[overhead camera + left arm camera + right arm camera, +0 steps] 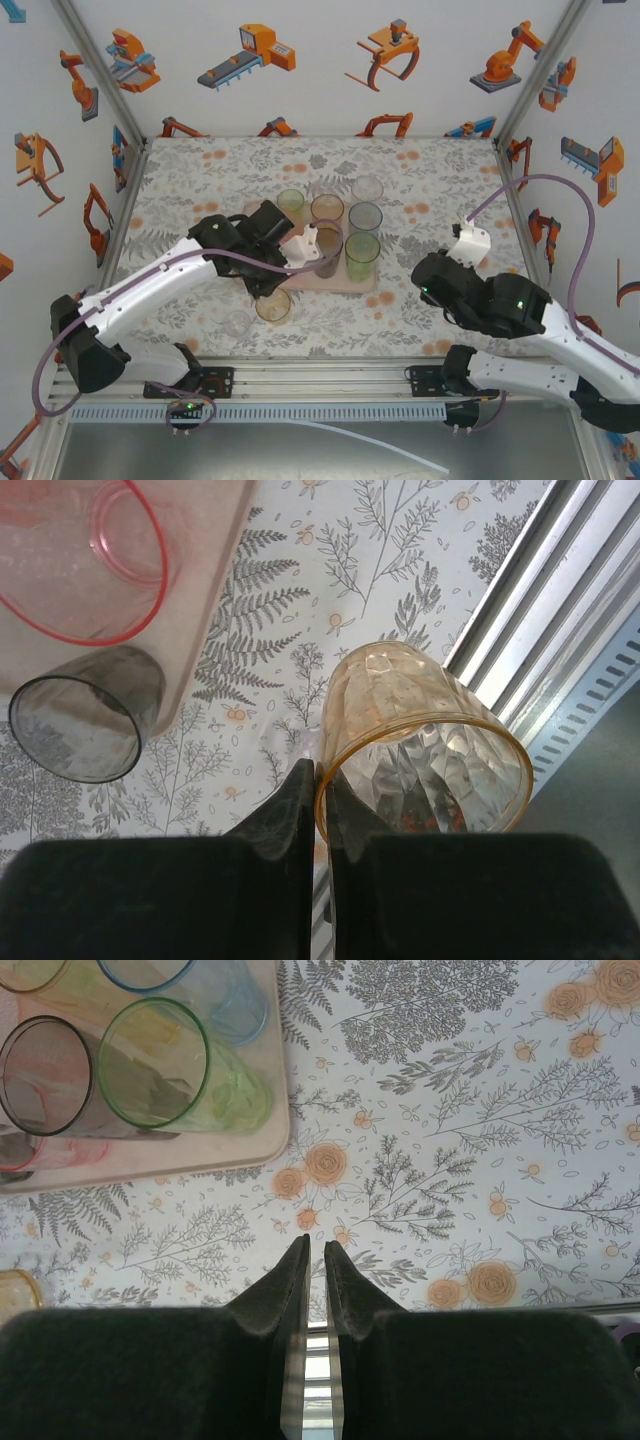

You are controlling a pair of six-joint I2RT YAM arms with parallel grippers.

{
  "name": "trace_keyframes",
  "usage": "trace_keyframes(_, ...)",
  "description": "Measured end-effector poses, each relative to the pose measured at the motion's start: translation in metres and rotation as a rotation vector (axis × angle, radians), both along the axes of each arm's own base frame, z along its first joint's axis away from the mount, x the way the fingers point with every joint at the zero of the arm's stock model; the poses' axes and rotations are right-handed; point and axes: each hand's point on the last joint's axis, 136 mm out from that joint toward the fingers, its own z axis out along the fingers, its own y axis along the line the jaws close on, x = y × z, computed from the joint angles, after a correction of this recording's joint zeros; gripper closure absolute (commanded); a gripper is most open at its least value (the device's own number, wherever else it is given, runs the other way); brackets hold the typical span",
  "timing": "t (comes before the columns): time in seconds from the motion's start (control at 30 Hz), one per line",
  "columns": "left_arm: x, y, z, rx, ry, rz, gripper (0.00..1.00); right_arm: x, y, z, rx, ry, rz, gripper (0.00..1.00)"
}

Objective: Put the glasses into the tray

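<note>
amber tumbler point(425, 740) | rim pinched in left end effector point(318, 773), just beside tray point(205, 590) | right end effector point(315, 1244) together, empty

You have on hand:
- one surface point(200, 190) covered by a cloth printed with grey ferns and orange flowers
- white walls point(330, 60) bearing orange robot-arm pictures
- aluminium frame posts point(103, 70) at the corners
- a slotted white cable duct point(320, 412) along the near edge
</note>
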Motion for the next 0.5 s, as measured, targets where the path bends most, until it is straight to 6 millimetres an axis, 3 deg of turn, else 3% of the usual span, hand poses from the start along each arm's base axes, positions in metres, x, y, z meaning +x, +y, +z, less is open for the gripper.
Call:
trace_keyframes(0.1, 0.014, 0.003, 0.015, -0.029, -0.022, 0.04, 0.87, 0.0, 0.001, 0.001, -0.006, 0.003, 0.0, 0.84)
trace_keyframes(0.37, 0.069, 0.013, 0.079, -0.147, -0.146, 0.168, 0.86, 0.003, 0.006, 0.009, -0.003, 0.0, 0.0, 0.84)
trace_keyframes(0.5, 0.102, 0.027, 0.095, -0.176, -0.173, 0.261, 0.86, 0.004, 0.007, 0.008, -0.007, 0.003, 0.001, 0.84)
